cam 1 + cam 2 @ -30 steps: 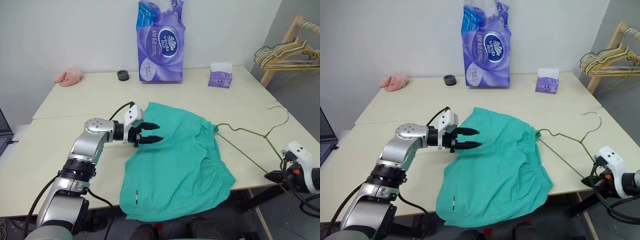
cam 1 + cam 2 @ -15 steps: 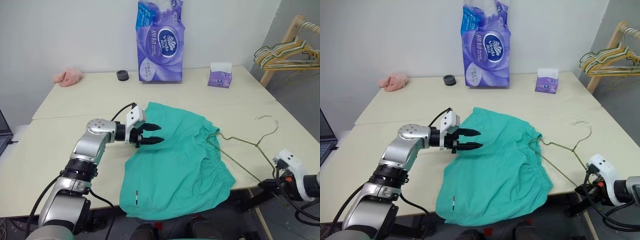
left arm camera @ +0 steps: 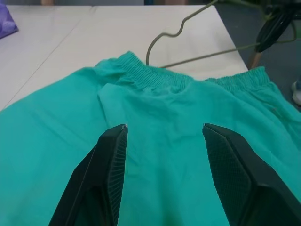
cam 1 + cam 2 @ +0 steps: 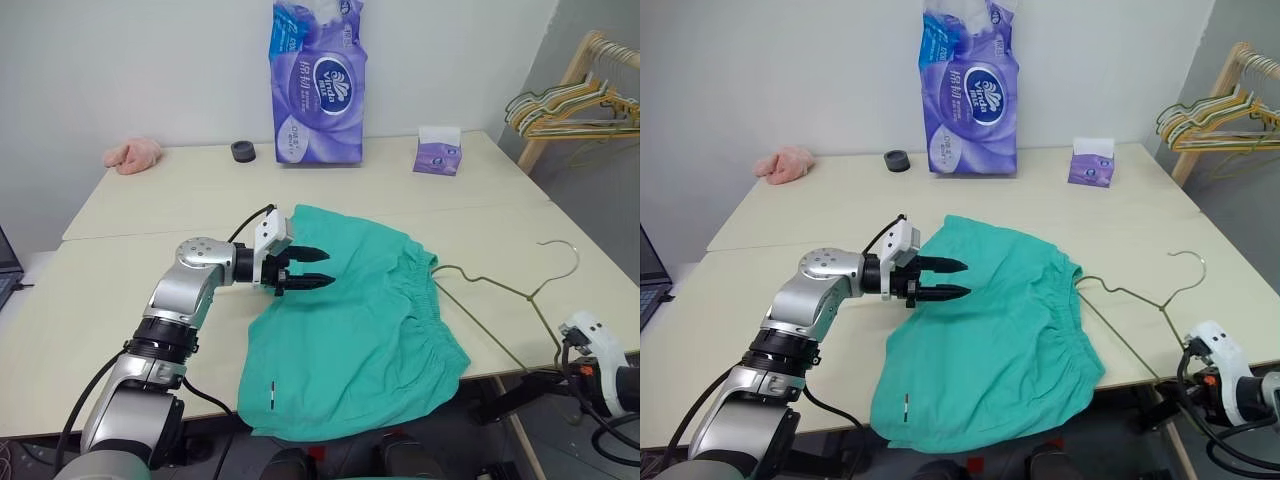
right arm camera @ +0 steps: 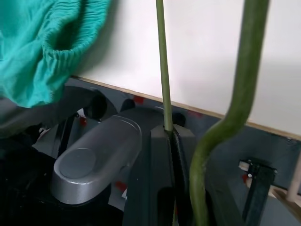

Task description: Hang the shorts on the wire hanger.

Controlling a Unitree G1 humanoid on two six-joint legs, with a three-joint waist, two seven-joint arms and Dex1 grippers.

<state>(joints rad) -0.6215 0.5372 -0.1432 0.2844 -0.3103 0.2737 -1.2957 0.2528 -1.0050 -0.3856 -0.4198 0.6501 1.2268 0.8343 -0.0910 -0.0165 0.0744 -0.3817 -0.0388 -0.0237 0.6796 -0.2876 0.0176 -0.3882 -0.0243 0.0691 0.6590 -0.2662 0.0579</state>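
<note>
The teal-green shorts (image 4: pixel 350 320) lie flat on the table, with the gathered waistband toward the right and one leg hanging over the front edge. My left gripper (image 4: pixel 327 268) hovers half open above the shorts' left part, nothing between its fingers (image 3: pixel 110 155). The thin olive wire hanger (image 4: pixel 490 283) lies on the table to the right of the waistband, one corner touching it and the hook (image 4: pixel 562 250) pointing away. My right gripper (image 5: pixel 169 134) is shut on the hanger's wire at the table's right front edge, just above table level.
A tall purple tissue pack (image 4: pixel 318 85), a small purple tissue box (image 4: pixel 437 155), a black round thing (image 4: pixel 242 150) and a pink cloth (image 4: pixel 133 153) stand along the back of the table (image 4: pixel 150 290). A wooden rack with pastel hangers (image 4: pixel 570 100) stands at the far right.
My right gripper has sunk a little at the table's edge with the wire in it, and the hanger has swung and settled. The left gripper has stayed put.
</note>
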